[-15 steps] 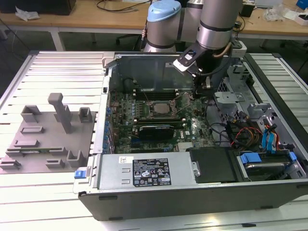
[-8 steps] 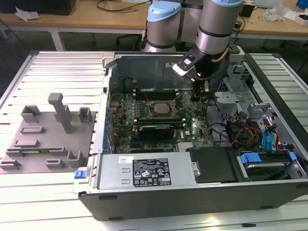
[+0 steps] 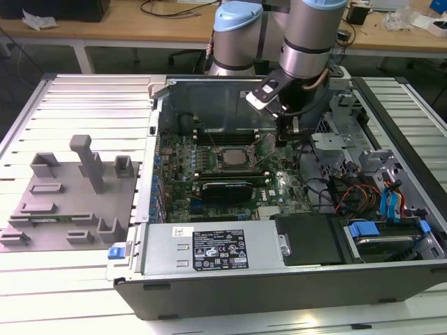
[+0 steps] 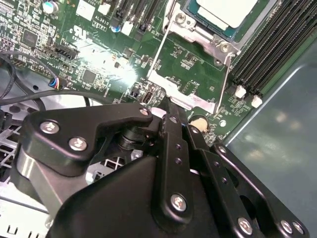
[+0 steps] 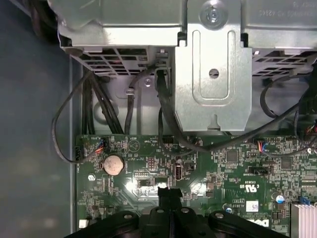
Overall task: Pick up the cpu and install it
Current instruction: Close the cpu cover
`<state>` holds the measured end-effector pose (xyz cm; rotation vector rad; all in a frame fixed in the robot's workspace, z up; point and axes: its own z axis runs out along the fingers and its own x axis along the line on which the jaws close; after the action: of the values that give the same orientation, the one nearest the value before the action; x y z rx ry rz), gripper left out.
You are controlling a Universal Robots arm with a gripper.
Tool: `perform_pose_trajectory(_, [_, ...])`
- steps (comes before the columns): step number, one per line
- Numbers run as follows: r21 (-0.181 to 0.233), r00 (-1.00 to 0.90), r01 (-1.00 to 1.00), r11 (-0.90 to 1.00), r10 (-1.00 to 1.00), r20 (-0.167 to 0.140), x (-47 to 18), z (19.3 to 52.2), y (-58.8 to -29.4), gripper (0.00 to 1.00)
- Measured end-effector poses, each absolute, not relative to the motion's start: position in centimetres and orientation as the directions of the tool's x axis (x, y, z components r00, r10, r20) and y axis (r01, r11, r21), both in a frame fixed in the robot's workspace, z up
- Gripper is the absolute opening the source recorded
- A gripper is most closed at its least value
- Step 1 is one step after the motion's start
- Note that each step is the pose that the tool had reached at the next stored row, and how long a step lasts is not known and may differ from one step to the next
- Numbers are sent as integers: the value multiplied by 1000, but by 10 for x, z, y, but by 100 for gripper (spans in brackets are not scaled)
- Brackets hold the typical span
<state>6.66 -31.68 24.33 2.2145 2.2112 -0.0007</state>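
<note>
The cpu [image 3: 230, 159] sits in its socket [image 4: 213, 39], retention frame [image 4: 184, 95] seemingly open. At its three o'clock in the exterior view hovers the empty hand [image 3: 284, 137], fingers [image 5: 163, 196] together as one narrow tip.

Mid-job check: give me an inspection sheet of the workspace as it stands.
Surface: slatted metal table, open computer case on it.
Job's things: cpu sits in the socket on the motherboard.
Clutter: grey fixture plate, exterior view's left of the case.
Grippers: hand shut, holding nothing, over the motherboard.
Cables: black cables beside the motherboard; red and blue cables at the exterior view's right.
Surroundings: wooden benches behind.
</note>
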Motion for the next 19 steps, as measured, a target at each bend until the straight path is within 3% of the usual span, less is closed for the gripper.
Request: perform_pose_trajectory(19, [45, 2, 999, -2, 1000, -9, 19, 243, -310, 11])
